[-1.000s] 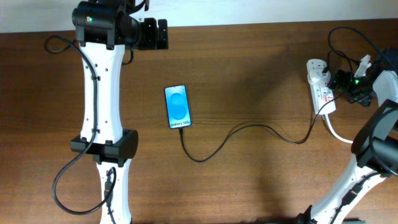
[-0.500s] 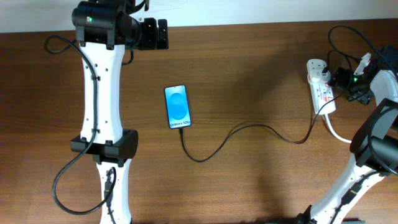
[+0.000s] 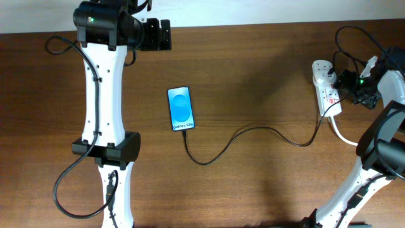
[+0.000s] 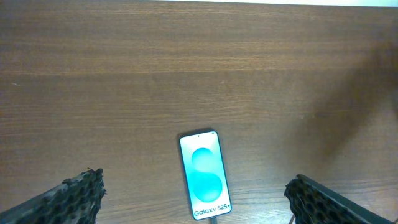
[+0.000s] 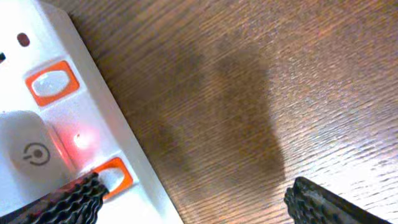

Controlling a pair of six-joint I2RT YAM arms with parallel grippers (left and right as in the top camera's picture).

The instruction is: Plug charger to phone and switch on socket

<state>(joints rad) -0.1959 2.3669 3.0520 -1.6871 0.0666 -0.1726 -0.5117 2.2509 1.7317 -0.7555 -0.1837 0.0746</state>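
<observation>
The phone (image 3: 180, 108) lies flat at mid-table with its blue screen lit; it also shows in the left wrist view (image 4: 205, 175). The thin black charger cable (image 3: 253, 131) runs from the phone's near end, where its tip sits in the port (image 4: 213, 219), across to the white socket strip (image 3: 328, 88) at the far right. My right gripper (image 3: 348, 83) is open, right beside the strip. In the right wrist view its left finger rests at an orange-framed switch (image 5: 115, 176), next to a glowing red light (image 5: 78, 140). My left gripper (image 3: 166, 35) is open at the back, far from the phone.
A thick white cord (image 3: 342, 134) leaves the strip toward the front right. Black robot cables (image 3: 351, 38) loop behind the strip. The table's back edge meets a white wall. A second orange switch (image 5: 51, 83) sits further along the strip.
My right gripper has stayed in place beside the socket strip. The phone, the cable and my left arm have not moved.
</observation>
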